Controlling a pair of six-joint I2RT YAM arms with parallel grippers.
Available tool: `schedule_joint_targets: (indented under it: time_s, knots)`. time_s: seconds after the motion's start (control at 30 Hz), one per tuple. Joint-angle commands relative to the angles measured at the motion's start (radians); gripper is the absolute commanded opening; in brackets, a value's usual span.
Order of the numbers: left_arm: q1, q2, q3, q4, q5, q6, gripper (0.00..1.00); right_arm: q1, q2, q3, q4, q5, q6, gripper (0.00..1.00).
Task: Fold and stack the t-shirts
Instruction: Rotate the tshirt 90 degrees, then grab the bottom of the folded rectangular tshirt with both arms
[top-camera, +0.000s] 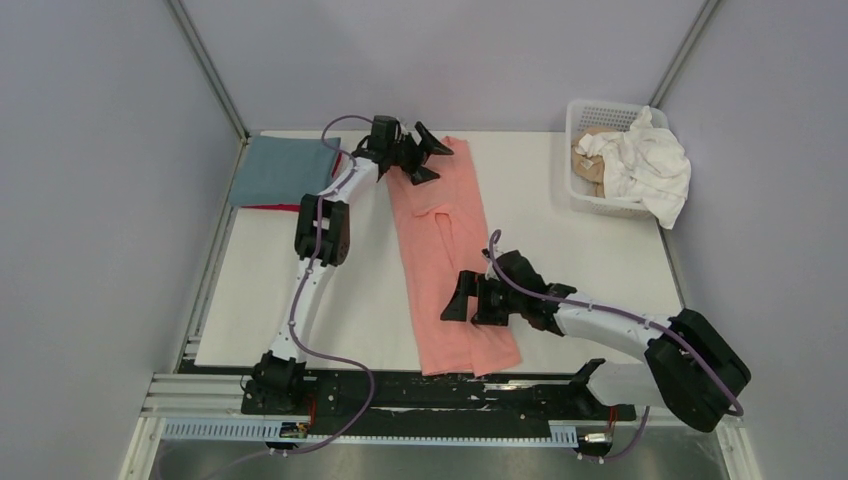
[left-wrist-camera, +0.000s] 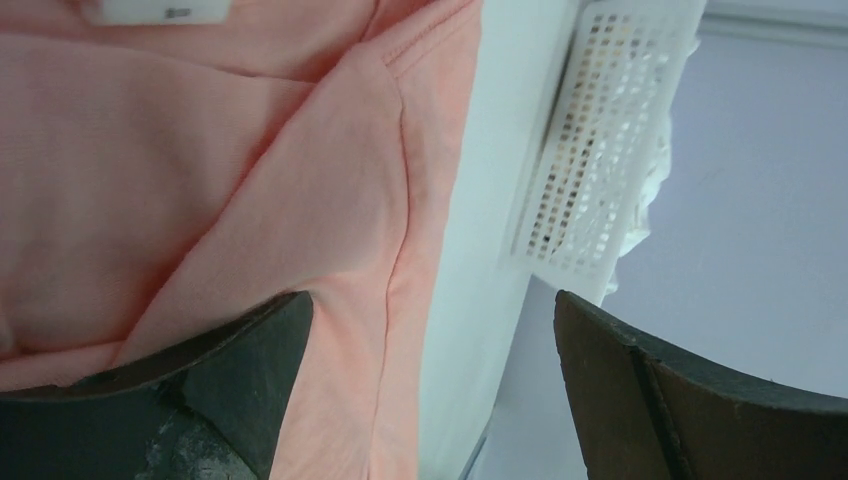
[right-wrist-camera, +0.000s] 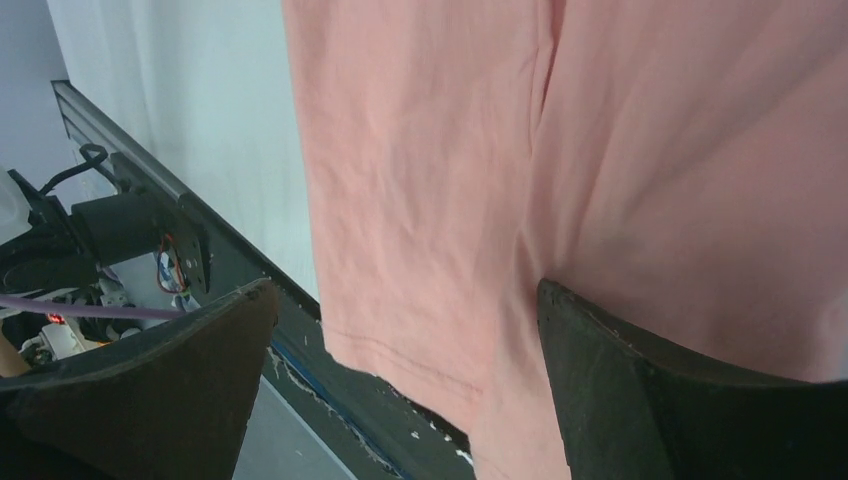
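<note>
Two arms bracket one salmon pink t-shirt (top-camera: 445, 260), which lies as a long narrow strip down the middle of the table (top-camera: 300, 290), its sides folded inward, its collar end far and its hem reaching past the near edge onto the black rail (top-camera: 430, 385). The left gripper (top-camera: 425, 155) hangs over the far end with jaws spread, the shirt's right edge running between them in the wrist view; the right gripper (top-camera: 462, 297) hangs over the near part, jaws spread too, pinching nothing.

The step in hand looks like the crosswise fold, hem to collar. To do it well, the right gripper should probably drop to the hem and pinch every layer at once; catching only the top layer would likely pull the lengthwise fold open. The left gripper could press the collar end down so the strip does not slide; a low arc should lay edge on edge.

A grey-blue shirt (top-camera: 282, 170) lies folded on a red shirt (top-camera: 275, 207) at the far left, the likely stack; more shirts fill the basket (top-camera: 580, 110) at the far right.
</note>
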Motion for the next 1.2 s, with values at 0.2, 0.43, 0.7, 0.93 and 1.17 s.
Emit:
schedule_joint_targets:
  time_s: [0.2, 0.43, 0.7, 0.93, 1.17]
  knots:
    - [0.019, 0.123, 0.108, 0.227, -0.325, -0.248, 1.00, 0.169, 0.086, 0.180, 0.047, 0.169, 0.071, 1.00]
    - [0.018, 0.014, 0.104, 0.263, -0.177, -0.144, 1.00, 0.171, -0.048, 0.200, -0.045, 0.311, -0.007, 1.00]
    - [-0.080, -0.515, -0.185, -0.078, -0.205, 0.315, 1.00, 0.106, -0.365, 0.110, -0.354, 0.602, 0.005, 1.00]
    - [-0.261, -1.098, -0.901, -0.162, -0.514, 0.471, 1.00, -0.024, -0.404, 0.049, -0.517, 0.527, 0.002, 1.00]
    - [-0.462, -1.477, -1.515, -0.102, -0.671, 0.339, 1.00, -0.134, -0.270, 0.038, -0.521, 0.267, -0.094, 0.83]
